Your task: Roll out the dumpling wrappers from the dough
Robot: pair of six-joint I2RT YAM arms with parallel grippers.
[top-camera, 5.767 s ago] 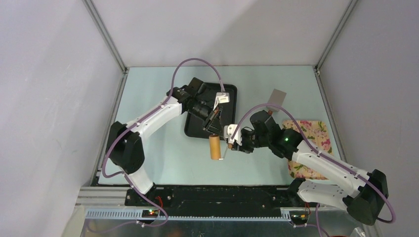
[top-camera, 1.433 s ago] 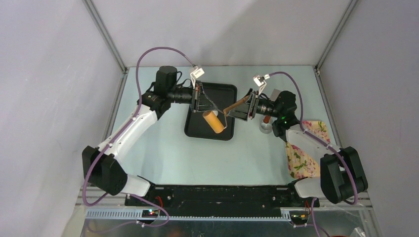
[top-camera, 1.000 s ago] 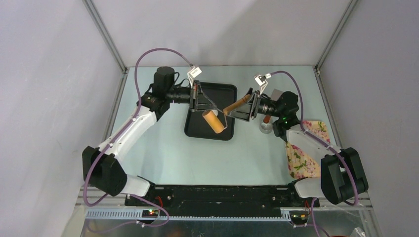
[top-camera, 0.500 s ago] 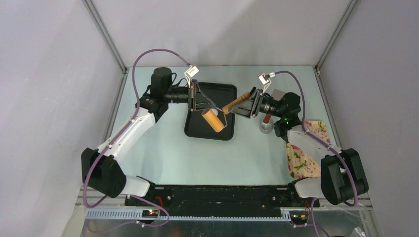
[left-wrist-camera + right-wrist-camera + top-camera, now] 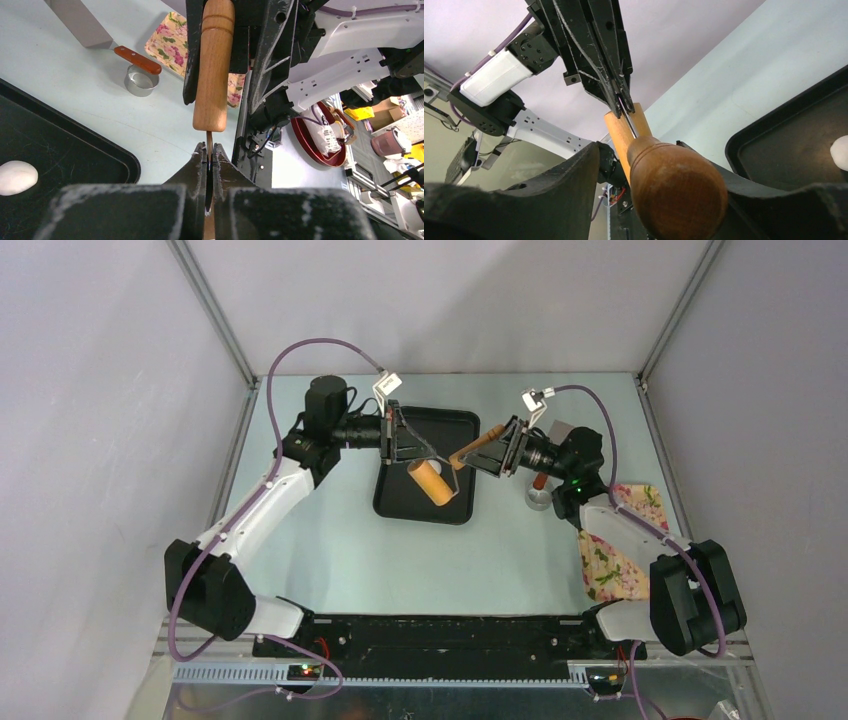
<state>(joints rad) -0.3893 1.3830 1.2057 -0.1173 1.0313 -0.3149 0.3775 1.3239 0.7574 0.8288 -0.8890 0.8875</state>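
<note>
Since half a second ago: carries the wooden roller [image 5: 428, 481] a shade toward the far edge of the table [image 5: 330, 540], over the black tray [image 5: 400, 508], and draws the right gripper [image 5: 494, 447] closer about the wooden handle [image 5: 214, 65].

- Pinches the metal rod [image 5: 209, 138] just below that handle in the left gripper [image 5: 207, 152], jaws pressed together on it.
- Flanks the handle on both sides with the right jaws; firm clamp or mere closeness, cannot tell.
- Shows the dough [image 5: 16, 177], a small white lump, on the tray floor, apart from roller and both grippers.
- Beyond the tray: steel cup [image 5: 140, 84] on the table, red-handled scraper [image 5: 136, 59] reaching over it, floral cloth [image 5: 620, 560] nearby.
</note>
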